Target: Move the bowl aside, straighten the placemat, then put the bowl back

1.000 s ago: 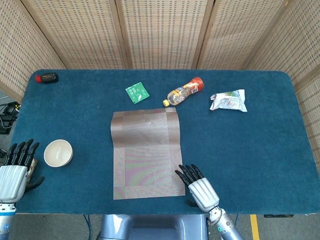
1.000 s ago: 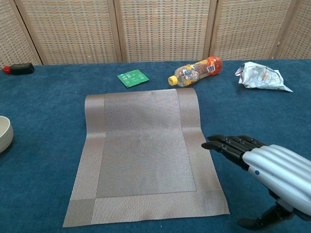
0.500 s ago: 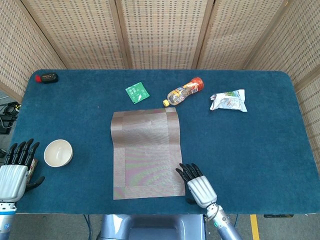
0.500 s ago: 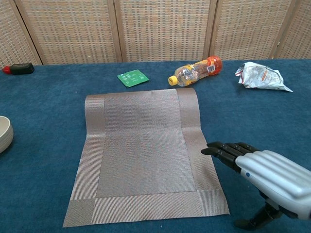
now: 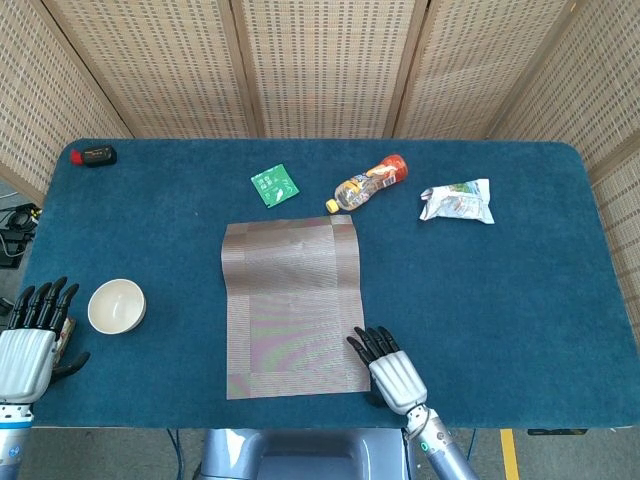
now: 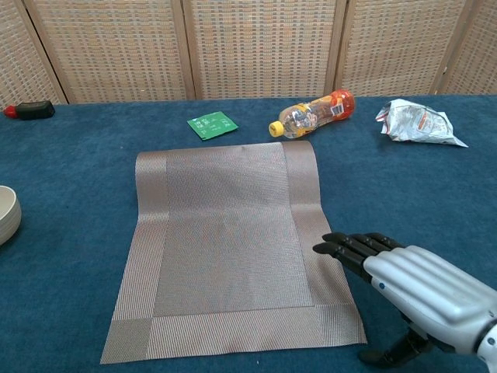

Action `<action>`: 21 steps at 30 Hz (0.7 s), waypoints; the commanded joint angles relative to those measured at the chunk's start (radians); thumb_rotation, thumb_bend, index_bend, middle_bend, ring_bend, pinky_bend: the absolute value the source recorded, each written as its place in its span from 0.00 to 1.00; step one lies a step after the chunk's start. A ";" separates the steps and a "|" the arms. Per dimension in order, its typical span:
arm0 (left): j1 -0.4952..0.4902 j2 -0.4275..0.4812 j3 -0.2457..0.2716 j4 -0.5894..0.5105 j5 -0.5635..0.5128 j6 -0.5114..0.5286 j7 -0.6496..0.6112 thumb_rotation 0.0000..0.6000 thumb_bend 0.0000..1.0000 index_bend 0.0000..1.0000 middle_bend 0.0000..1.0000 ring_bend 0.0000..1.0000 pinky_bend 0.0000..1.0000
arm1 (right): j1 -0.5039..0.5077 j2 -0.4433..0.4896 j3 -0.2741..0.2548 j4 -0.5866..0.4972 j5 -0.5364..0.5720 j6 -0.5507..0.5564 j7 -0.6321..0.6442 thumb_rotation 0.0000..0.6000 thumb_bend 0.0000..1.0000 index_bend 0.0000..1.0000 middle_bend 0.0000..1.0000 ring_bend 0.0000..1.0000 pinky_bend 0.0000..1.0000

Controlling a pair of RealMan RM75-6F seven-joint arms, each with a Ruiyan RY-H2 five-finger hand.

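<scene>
Placemat point(image 5: 291, 305) lying on the blue table point(image 5: 520, 300), its long sides running away from the robot and its near edge close to the table's front; the whole far end bows up in the chest view; right hand point(image 5: 388, 370) at the placemat's near right corner, fingers extended side by side and holding nothing — the dark fingertips point(image 6: 335, 247) reach over the mat's right border, though whether they press on it cannot be told; the thumb hangs below the palm toward the table's front edge; bowl point(image 5: 116, 306), cream-coloured and upright, standing on bare table well to the left of the placemat, apart from it; left hand point(image 5: 30, 340) just beside the bowl at the table's left front corner, fingers straight and slightly fanned, thumb out to the side, gripping nothing and not touching the bowl; beyond the placemat's far edge — a green packet point(image 5: 274, 185), a plastic bottle point(image 5: 368, 183) lying on its side, and a crumpled wrapper point(image 5: 457, 201) further right; a small black and red object point(image 5: 95, 155) at the far left corner.
</scene>
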 commanded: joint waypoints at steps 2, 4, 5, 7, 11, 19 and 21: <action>0.001 0.000 -0.001 0.000 0.000 -0.002 0.000 1.00 0.13 0.00 0.00 0.00 0.00 | 0.005 -0.033 -0.005 0.048 -0.031 0.030 0.016 1.00 0.26 0.08 0.00 0.00 0.00; 0.002 0.000 -0.002 -0.001 0.002 -0.001 0.000 1.00 0.13 0.00 0.00 0.00 0.00 | 0.008 -0.043 -0.006 0.060 -0.039 0.037 0.028 1.00 0.34 0.09 0.00 0.00 0.00; 0.002 0.000 -0.003 -0.001 0.002 -0.001 0.000 1.00 0.13 0.00 0.00 0.00 0.00 | 0.010 -0.046 -0.006 0.064 -0.044 0.040 0.034 1.00 0.37 0.09 0.00 0.00 0.00; 0.003 0.000 -0.002 -0.001 0.005 -0.002 -0.001 1.00 0.13 0.00 0.00 0.00 0.00 | 0.015 -0.055 -0.007 0.079 -0.058 0.050 0.047 1.00 0.44 0.10 0.00 0.00 0.00; 0.004 0.001 -0.005 -0.002 0.005 -0.005 -0.003 1.00 0.13 0.00 0.00 0.00 0.00 | 0.021 -0.071 -0.010 0.106 -0.076 0.068 0.070 1.00 0.54 0.11 0.00 0.00 0.00; 0.006 0.001 -0.007 -0.003 0.008 -0.007 -0.005 1.00 0.13 0.00 0.00 0.00 0.00 | 0.022 -0.083 -0.022 0.129 -0.110 0.111 0.123 1.00 0.69 0.12 0.00 0.00 0.00; 0.007 0.001 -0.007 -0.003 0.007 -0.007 -0.005 1.00 0.13 0.00 0.00 0.00 0.00 | 0.021 -0.084 -0.025 0.130 -0.114 0.118 0.130 1.00 0.70 0.12 0.00 0.00 0.00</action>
